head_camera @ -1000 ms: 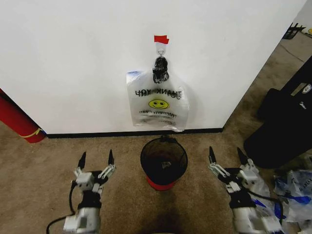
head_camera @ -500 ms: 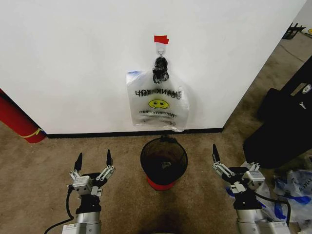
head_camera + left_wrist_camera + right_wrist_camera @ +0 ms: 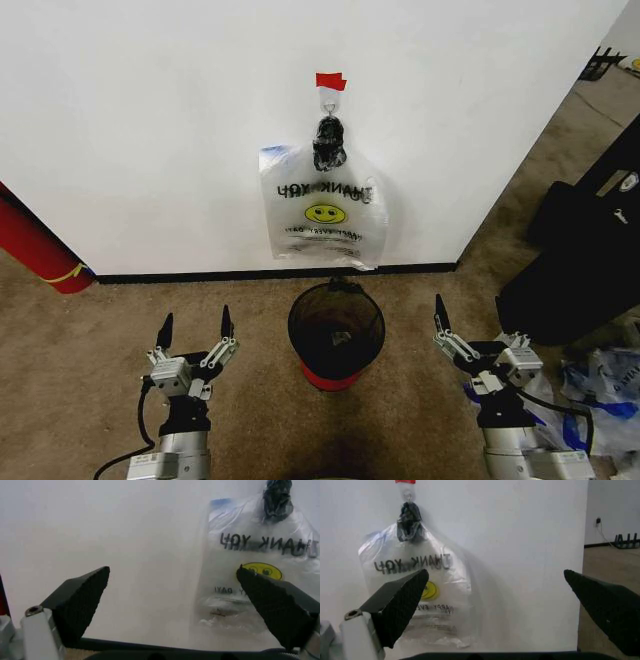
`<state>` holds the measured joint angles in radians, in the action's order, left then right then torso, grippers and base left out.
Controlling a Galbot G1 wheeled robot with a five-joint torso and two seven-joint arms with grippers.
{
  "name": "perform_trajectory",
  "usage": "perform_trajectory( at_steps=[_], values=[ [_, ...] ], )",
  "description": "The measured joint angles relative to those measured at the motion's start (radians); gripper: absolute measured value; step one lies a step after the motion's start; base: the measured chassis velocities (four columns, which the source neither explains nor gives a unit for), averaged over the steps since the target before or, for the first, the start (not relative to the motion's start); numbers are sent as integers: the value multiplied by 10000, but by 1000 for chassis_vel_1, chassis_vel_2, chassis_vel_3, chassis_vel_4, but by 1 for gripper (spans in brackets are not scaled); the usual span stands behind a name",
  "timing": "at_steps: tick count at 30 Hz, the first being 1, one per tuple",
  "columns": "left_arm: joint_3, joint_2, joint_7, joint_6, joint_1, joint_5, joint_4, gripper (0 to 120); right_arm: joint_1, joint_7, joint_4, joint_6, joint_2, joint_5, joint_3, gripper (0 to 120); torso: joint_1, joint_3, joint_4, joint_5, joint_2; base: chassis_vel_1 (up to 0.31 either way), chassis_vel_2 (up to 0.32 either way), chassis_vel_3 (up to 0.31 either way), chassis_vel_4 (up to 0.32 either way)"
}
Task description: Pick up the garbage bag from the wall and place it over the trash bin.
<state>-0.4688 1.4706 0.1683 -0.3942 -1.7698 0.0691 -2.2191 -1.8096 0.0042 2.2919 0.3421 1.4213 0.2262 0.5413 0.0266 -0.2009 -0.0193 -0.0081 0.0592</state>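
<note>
The garbage bag [image 3: 322, 215], translucent with black lettering and a yellow smiley, hangs by its dark knotted handles from a small hook [image 3: 328, 100] on the white wall [image 3: 150, 130], under a red tape patch [image 3: 330, 80]. The black mesh trash bin [image 3: 336, 290] with a red base stands on the carpet right below it. My left gripper [image 3: 196, 322] is open, low and left of the bin. My right gripper [image 3: 467, 310] is open, low and right of the bin. Both are well short of the bag [image 3: 260, 566] [image 3: 415, 592], which shows between and beyond the open fingers [image 3: 80, 596] [image 3: 400, 600].
A large red cylinder [image 3: 35, 250] with a yellow band leans at the wall's left. A black case [image 3: 580, 250] stands at the right, past the wall's corner. Loose plastic bags [image 3: 600, 390] lie on the carpet by my right arm. A black baseboard [image 3: 250, 272] runs along the wall.
Both grippers have stayed nearly in place, and the right wrist has turned slightly. Bag and bin have not moved.
</note>
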Motion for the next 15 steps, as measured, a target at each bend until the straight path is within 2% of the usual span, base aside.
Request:
perform_trajectory(
  at_steps=[9,15],
  values=[
    [-136,92,0,18,59,115,78,99,346,51,-118,-364,33,189,-154,100,0,-1,1,1,0,0,0,0,0],
    [20,98,-99,328,144,866,-83,100,535,59,384,-1106,-89,1529,-228,100,0,0,0,0,0,0,0,0,0]
  ],
)
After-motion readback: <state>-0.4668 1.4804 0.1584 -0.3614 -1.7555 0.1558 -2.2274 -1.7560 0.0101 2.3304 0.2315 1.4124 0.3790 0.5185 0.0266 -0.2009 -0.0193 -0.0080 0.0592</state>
